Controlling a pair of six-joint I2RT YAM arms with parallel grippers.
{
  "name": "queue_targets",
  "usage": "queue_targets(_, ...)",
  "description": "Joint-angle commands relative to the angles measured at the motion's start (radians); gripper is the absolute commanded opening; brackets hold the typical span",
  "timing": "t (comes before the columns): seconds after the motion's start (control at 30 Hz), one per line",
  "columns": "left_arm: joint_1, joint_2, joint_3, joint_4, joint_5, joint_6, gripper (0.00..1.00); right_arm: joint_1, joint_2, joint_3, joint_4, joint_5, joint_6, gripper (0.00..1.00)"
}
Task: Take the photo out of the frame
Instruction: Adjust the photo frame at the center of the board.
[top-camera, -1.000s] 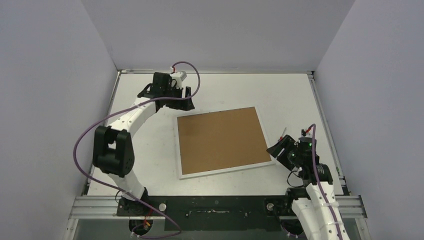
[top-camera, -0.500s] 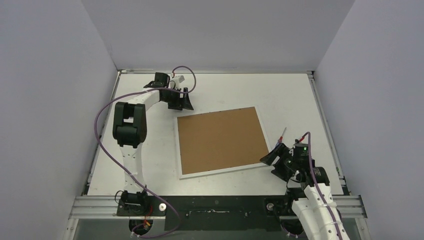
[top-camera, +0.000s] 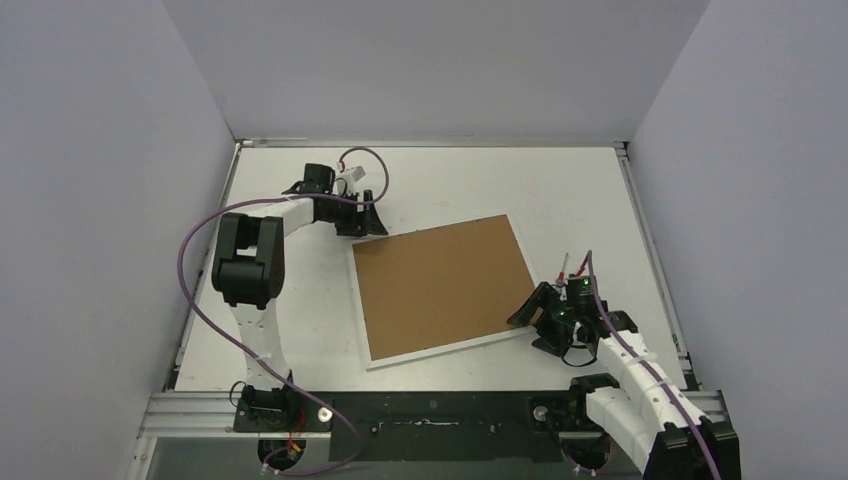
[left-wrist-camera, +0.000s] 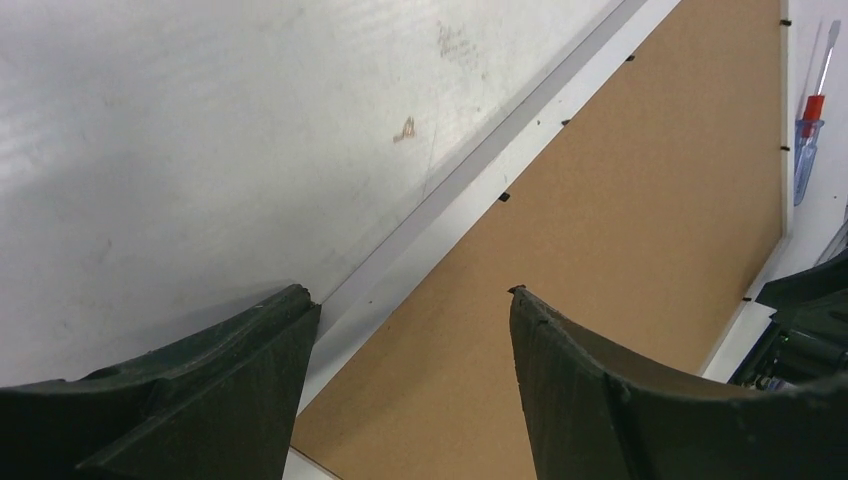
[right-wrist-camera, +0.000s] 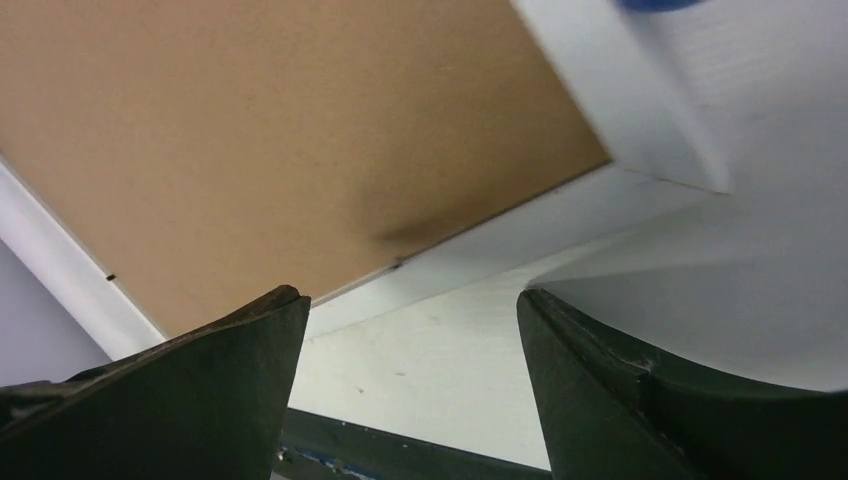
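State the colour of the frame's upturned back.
The frame shows a plain brown back, white-edged; best seen in the top external view.

The frame (top-camera: 440, 285) is seen back-up on the table (top-camera: 570, 190), flanked at opposite corners by the left gripper (top-camera: 365, 227) and the right gripper (top-camera: 529, 323).

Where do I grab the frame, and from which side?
Take the frame by its narrow white border at the near right corner, coming in low from the right. It lies flat, brown back up, so only the rim offers a pinch. The right gripper is open beside that corner; the left gripper, open at the far left corner, could steady it.
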Motion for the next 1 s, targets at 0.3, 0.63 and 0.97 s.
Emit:
queue_targets(0.3,0.04,-0.258,-0.39,-0.108,-0.213,-0.114,0.66,0.327,0.429,0.198,0.285,0.2,-0.044,0.8)
queue_targets(0.63,0.035,-0.517,-0.626,-0.042,-0.196,-0.269,0.66,0.35,0.761,0.499,0.267,0.204,-0.192,0.82)
queue_targets(0.97,-0.14,-0.92,-0.958,0.106,-0.284,-0.566,0.66,0.27,0.876,0.53,0.415,0.026,-0.246,0.84)
